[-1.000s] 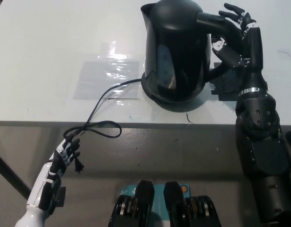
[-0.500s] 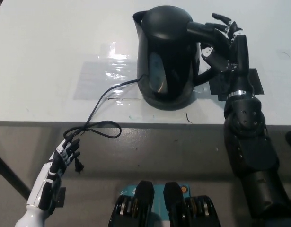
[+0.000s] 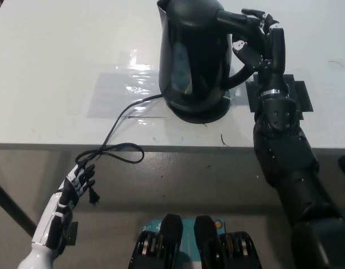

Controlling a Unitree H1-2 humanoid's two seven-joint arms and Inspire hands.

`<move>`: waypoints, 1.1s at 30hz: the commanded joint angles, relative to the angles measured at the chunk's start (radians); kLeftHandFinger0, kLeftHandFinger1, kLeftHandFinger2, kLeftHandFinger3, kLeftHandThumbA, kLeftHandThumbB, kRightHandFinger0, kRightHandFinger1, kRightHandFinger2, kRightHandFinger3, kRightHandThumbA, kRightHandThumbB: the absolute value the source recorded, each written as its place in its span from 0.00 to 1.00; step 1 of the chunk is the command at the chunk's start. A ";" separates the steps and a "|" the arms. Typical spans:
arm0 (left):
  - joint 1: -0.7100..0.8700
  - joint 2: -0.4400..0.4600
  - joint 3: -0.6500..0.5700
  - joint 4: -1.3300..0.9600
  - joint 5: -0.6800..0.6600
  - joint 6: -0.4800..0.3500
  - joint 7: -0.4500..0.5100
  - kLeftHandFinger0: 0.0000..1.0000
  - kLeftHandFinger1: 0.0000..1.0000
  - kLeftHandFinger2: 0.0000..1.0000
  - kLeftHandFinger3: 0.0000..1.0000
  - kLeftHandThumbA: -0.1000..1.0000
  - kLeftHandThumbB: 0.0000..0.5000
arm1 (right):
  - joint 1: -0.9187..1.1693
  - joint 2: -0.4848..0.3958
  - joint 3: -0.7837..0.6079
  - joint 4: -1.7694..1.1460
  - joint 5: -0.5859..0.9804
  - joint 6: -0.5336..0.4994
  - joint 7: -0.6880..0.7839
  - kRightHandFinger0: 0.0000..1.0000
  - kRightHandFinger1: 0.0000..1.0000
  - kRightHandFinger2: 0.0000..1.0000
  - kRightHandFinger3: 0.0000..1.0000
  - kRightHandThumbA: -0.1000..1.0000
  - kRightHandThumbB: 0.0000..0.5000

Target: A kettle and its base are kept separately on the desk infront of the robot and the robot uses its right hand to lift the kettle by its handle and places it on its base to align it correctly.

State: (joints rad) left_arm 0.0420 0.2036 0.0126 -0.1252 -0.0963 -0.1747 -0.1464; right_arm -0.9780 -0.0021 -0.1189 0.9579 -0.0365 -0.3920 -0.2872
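Note:
The black kettle [image 3: 190, 56] stands upright on the white desk [image 3: 60, 61], its bottom on or just over the round black base [image 3: 189, 117]; contact is hidden. My black right hand [image 3: 255, 42] is at the kettle's right side, fingers wrapped over the handle [image 3: 234, 22] and thumb under it. The base's black cord [image 3: 120, 120] runs left and forward off the desk edge. My white left hand [image 3: 77, 185] hangs below the desk's front edge at lower left, holding nothing, beside the dangling plug.
A patch of black tape [image 3: 290, 92] lies on the desk just right of the kettle, partly under my right forearm. A clear taped rectangle [image 3: 124, 92] sits left of the base. The desk's front edge [image 3: 161, 147] crosses the picture.
The right hand has carried the kettle left and away from the tape patch; the kettle now stands straighter over the base. The left hand and cord have not moved.

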 commanded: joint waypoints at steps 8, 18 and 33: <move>-0.010 0.013 0.006 -0.027 -0.016 -0.031 -0.018 1.00 1.00 1.00 1.00 1.00 0.14 | -0.054 -0.032 0.019 -0.043 -0.047 -0.065 -0.057 0.00 0.23 0.54 0.56 0.00 0.25; -0.012 0.015 0.007 -0.027 -0.010 -0.025 -0.015 1.00 1.00 1.00 1.00 1.00 0.17 | 0.008 -0.052 0.024 -0.183 -0.029 -0.046 0.006 0.00 0.26 0.57 0.60 0.00 0.23; -0.012 0.014 0.006 -0.027 -0.010 -0.023 -0.015 1.00 1.00 1.00 1.00 1.00 0.15 | 0.038 -0.038 0.013 -0.198 -0.001 -0.029 0.026 0.00 0.24 0.54 0.61 0.00 0.23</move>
State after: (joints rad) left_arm 0.0416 0.2037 0.0125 -0.1253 -0.0975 -0.1749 -0.1466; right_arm -0.8876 -0.0453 -0.1012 0.8057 -0.0548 -0.4034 -0.2594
